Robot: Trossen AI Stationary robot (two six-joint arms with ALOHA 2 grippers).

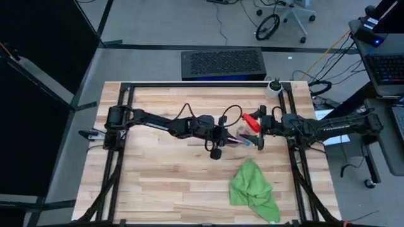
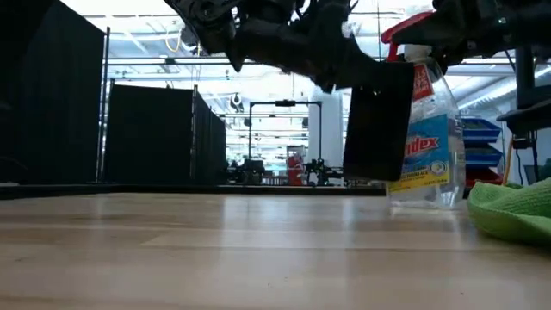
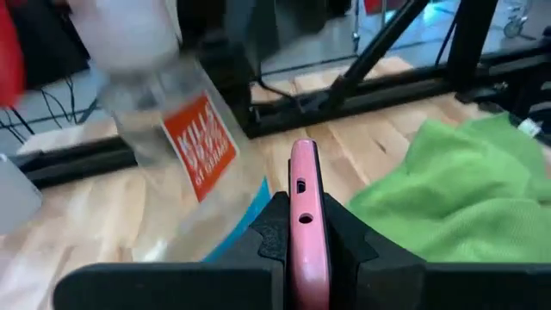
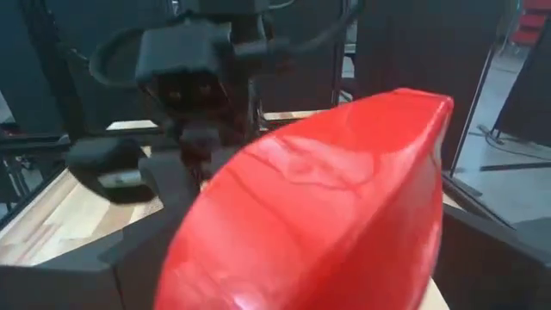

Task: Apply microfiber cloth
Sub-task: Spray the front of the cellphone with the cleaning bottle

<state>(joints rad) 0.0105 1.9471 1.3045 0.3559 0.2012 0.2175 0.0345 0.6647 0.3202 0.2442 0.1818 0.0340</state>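
The microfiber cloth (image 1: 252,189) is bright green and lies crumpled on the table's near right part, touched by no gripper; it also shows in the low view (image 2: 516,211) and the left wrist view (image 3: 456,194). My left gripper (image 3: 303,215) is at the table's middle, shut on a phone (image 2: 376,120) with a pink rim. Just right of it is a clear spray bottle (image 2: 426,146) with a red nozzle (image 1: 250,120); my right gripper (image 1: 260,131) is at its top. The bottle's base appears to stand on the table. My left gripper pinches the phone between its two fingers, one on each flat face, with the pink edge (image 3: 303,172) sticking out ahead of them. The phone hangs upright below the arm, clear of the table (image 2: 376,164). My right gripper comes level from the table's right side and is on the bottle's top, by the red nozzle (image 4: 318,215). The nozzle fills the wrist view and hides the place of contact, so the exact part and hold cannot be told.
A black metal frame (image 1: 126,113) runs round the tabletop. A small white pot with a plant (image 1: 274,87) stands at the far right corner. Bare wood (image 1: 170,183) lies near and left of the cloth.
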